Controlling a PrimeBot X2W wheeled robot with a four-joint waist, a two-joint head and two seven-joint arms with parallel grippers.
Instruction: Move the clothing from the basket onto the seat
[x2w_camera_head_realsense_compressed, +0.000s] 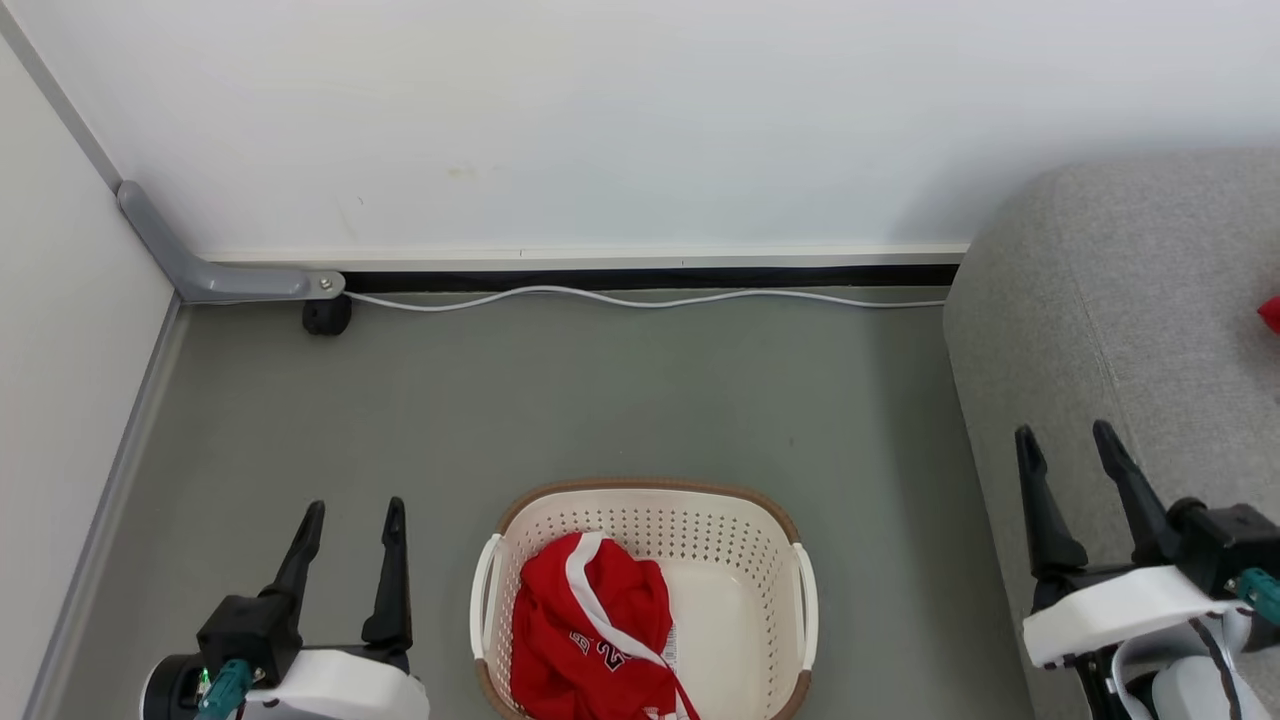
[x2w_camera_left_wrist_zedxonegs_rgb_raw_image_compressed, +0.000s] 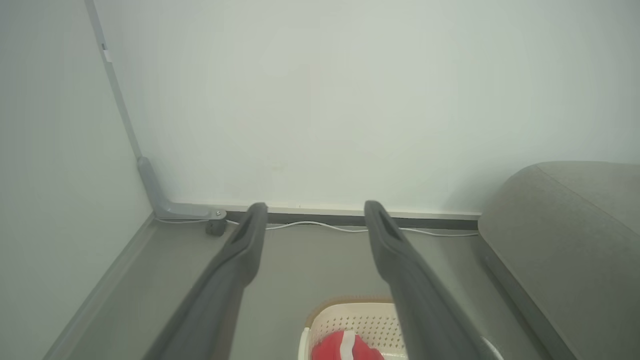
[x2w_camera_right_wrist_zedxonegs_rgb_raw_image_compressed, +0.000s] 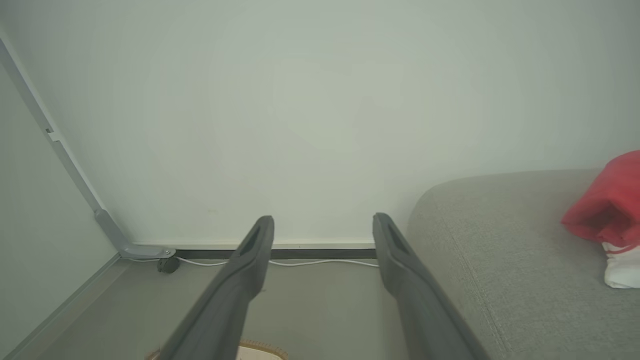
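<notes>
The left pincer (x2w_camera_head_realsense_compressed: 355, 505) hangs wide open and empty beside the laundry basket (x2w_camera_head_realsense_compressed: 650, 488); a red numbered garment (x2w_camera_head_realsense_compressed: 590, 630) lies in its left half; the right pincer (x2w_camera_head_realsense_compressed: 1062, 430), open and empty, is over the sofa seat (x2w_camera_head_realsense_compressed: 1100, 300), which bears a second red garment (x2w_camera_right_wrist_zedxonegs_rgb_raw_image_compressed: 607, 205); next, likely, reach in and grasp.

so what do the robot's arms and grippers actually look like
The left gripper and right gripper each have two long, dark grey tapered fingers on a black block, joined to a glossy white rounded wrist shell. A teal connector sits at each wrist; a small green light glows by the left one. Cables loop under the right wrist.
</notes>
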